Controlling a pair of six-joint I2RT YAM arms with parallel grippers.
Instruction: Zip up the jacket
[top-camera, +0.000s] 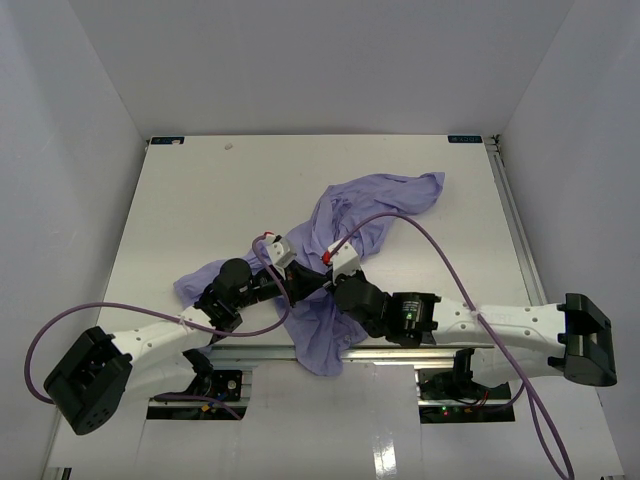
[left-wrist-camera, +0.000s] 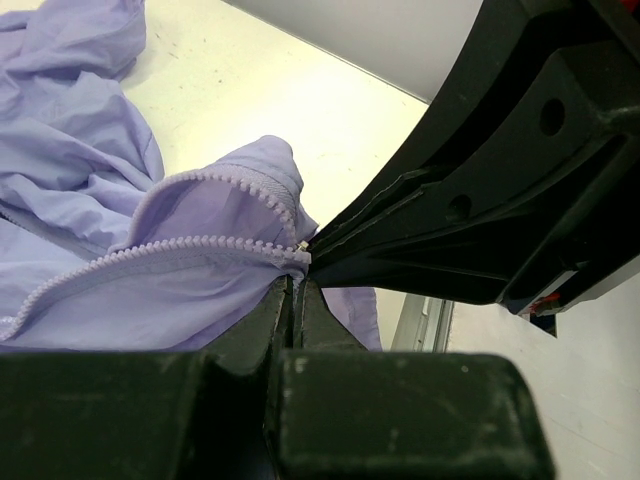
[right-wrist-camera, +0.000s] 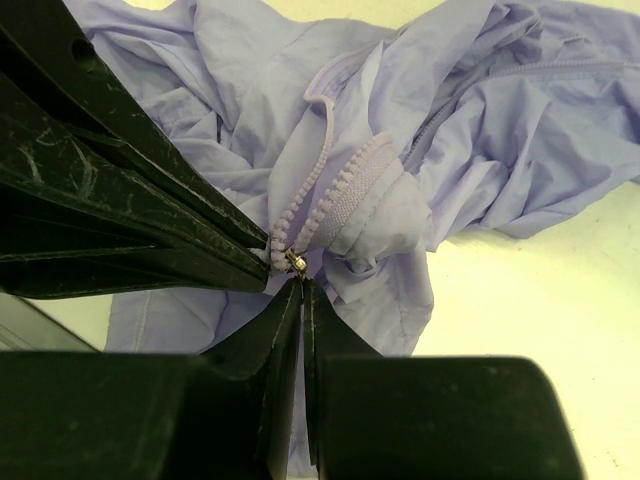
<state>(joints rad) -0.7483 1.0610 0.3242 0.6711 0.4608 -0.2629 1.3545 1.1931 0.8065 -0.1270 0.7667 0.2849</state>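
The lavender jacket (top-camera: 375, 210) lies crumpled across the middle of the white table. It also shows in the left wrist view (left-wrist-camera: 90, 200) and in the right wrist view (right-wrist-camera: 500, 130). My two grippers meet tip to tip over its near part. My left gripper (top-camera: 300, 283) (left-wrist-camera: 293, 288) is shut on the jacket's fabric at the end of the zipper teeth (left-wrist-camera: 180, 247). My right gripper (top-camera: 320, 288) (right-wrist-camera: 302, 285) is shut at the small metal zipper slider (right-wrist-camera: 296, 262), where the two rows of teeth join. Its pull tab is hidden between the fingers.
An aluminium rail (top-camera: 400, 352) runs along the table's near edge, and the jacket hangs over it. Purple cables (top-camera: 440, 250) loop over both arms. White walls enclose the table on the left, back and right.
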